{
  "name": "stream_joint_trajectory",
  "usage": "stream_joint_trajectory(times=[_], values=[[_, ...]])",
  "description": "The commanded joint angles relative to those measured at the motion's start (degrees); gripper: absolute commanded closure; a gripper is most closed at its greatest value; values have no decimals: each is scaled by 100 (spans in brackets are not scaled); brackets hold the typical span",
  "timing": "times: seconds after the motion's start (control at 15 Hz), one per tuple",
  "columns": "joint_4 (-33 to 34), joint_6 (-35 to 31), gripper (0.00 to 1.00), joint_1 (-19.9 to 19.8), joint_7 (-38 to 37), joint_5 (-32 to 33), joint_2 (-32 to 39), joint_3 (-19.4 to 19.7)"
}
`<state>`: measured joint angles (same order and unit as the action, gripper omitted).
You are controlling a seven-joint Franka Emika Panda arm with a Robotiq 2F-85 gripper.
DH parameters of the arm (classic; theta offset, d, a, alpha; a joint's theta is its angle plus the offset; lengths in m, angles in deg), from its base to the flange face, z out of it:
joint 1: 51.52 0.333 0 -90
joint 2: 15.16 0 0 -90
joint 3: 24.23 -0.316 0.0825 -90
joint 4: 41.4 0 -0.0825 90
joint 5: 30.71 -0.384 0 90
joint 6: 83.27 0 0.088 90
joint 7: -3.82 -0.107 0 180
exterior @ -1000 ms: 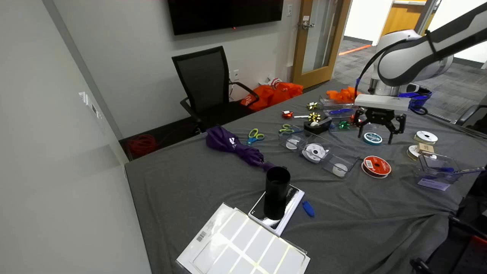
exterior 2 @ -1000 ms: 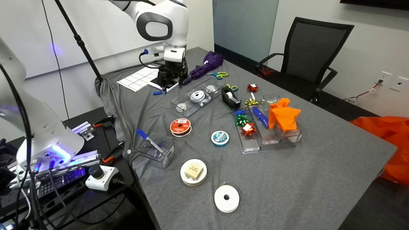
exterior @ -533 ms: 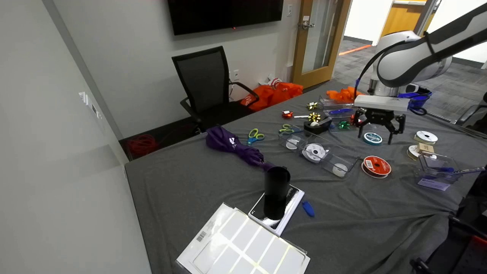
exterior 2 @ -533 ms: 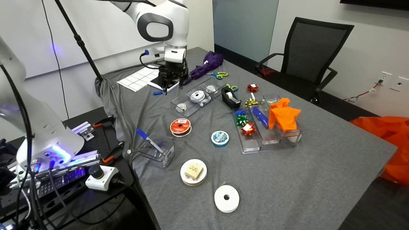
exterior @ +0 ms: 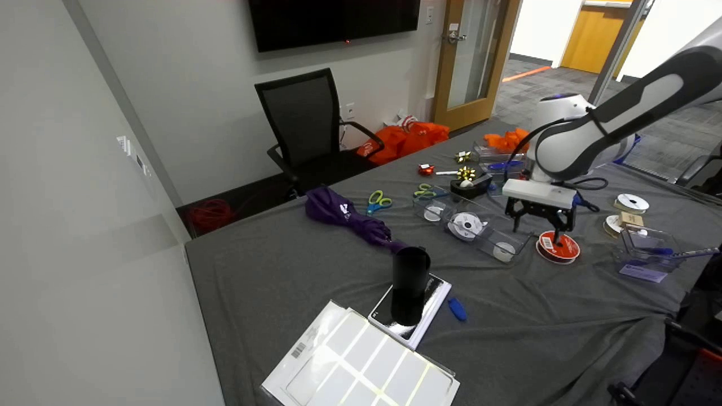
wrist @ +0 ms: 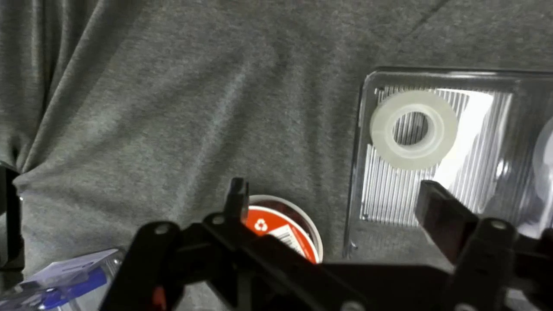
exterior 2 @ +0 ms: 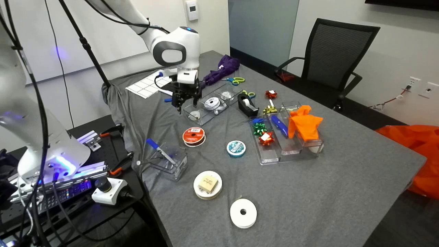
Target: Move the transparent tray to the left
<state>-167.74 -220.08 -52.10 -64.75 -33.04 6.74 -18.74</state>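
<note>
Tray, transparent, lies below and to one side of wide-spread hand.

Transparent tray on a gray surface, tape roll flat inside the tray, end effector with jaws apart, partly over the tray, red spool just beside the tray

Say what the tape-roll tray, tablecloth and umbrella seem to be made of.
Tape-roll tray: probably rigid plastic, clear and glossy; walls see-through, rim catching glints.
Tablecloth: matte grey fabric, perhaps knit; soft folds, mottled surface.
Umbrella: purple, mostly matte fabric, perhaps nylon; it gathers in creases.
</note>
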Motion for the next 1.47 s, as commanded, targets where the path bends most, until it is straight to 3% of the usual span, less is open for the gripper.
stream_joint_trajectory(times=[0.0, 0.07, 0.13, 0.27, 0.47, 0.93, 1.4], values=[[-70, -522, 0, 236, -292, -16, 338, 115], [-58, -638, 3, 278, -371, -23, 426, 134], [-44, -708, 26, 308, -428, 0, 487, 168], [-48, -856, 30, 345, -510, -22, 558, 213], [-72, -1017, 54, 332, -516, -98, 578, 236], [-168, -1282, 99, 196, -289, -385, 393, 136], [-697, -2005, 99, 423, -105, -540, 252, 16]])
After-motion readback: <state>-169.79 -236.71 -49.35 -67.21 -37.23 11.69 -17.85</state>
